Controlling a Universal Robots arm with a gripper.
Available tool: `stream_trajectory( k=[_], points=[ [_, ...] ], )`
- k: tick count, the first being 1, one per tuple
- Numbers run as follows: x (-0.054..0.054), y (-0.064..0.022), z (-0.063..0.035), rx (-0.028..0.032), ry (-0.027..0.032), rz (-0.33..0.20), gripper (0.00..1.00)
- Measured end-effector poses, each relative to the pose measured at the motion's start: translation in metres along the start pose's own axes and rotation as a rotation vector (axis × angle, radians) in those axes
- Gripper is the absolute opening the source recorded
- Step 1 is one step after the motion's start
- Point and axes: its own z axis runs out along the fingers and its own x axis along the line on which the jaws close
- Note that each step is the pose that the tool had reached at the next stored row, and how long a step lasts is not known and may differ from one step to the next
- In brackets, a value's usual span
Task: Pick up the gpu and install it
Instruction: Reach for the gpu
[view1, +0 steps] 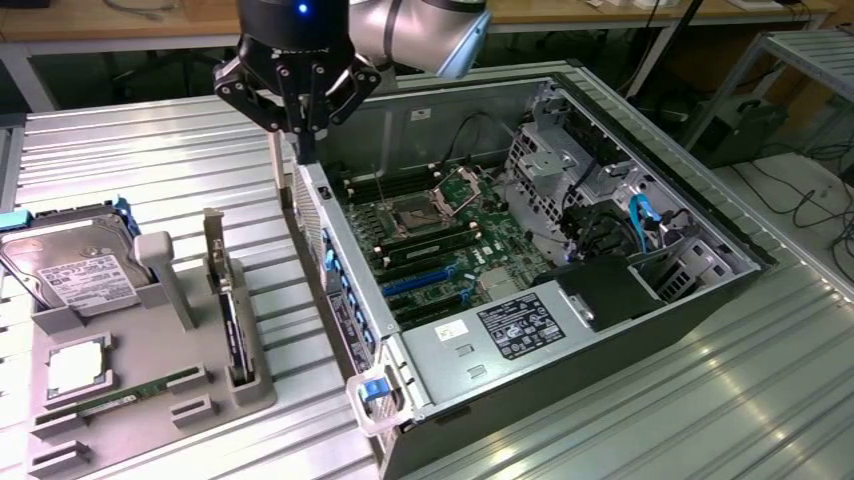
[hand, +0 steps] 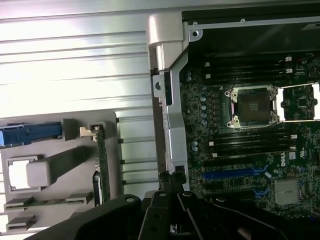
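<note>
The gpu (view1: 236, 335) stands on edge in a slot of the grey holder tray (view1: 154, 345), its silver end bracket pointing up. In the wrist view the gpu (hand: 102, 162) is a thin dark strip in that tray. My gripper (view1: 304, 148) hangs above the rear wall of the open computer case (view1: 340, 270), its fingers shut with nothing between them. It is well clear of the gpu, toward the exterior view's right of it and higher. In the wrist view my gripper (hand: 172, 192) lines up with the case's rear wall (hand: 170, 130).
The motherboard (view1: 427, 240) lies exposed in the case, with blue expansion slots (view1: 420, 280) near the rear wall, also the blue expansion slots (hand: 235, 174). A hard drive (view1: 74, 270), a processor (view1: 78, 362) and a RAM stick (view1: 127, 395) sit on the tray.
</note>
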Motion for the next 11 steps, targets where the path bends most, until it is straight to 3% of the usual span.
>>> stream_trajectory(
  k=[11],
  points=[
    [0.014, -0.0039, -0.0005, 0.0, 0.0, 0.0, 0.11]
  ],
)
